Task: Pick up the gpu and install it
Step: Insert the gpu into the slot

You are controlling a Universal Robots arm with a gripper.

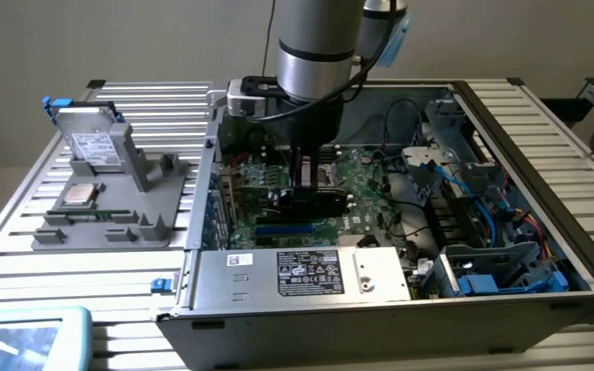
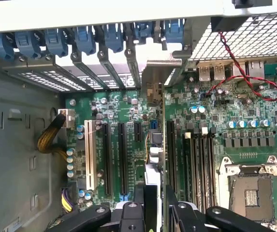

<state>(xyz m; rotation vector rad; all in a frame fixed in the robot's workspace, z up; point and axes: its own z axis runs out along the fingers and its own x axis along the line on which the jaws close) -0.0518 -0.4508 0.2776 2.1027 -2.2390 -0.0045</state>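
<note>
Jaws clamped on gpu (image 2: 155,162) | seen edge-on, faces hidden | upright over motherboard (image 2: 211,121) | seating unclear

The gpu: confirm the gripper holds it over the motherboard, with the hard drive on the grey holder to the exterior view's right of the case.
Wrong side. The exterior view shows the hard drive on the grey holder to that view's left of the case. The gripper does hold the gpu over the motherboard.
</note>
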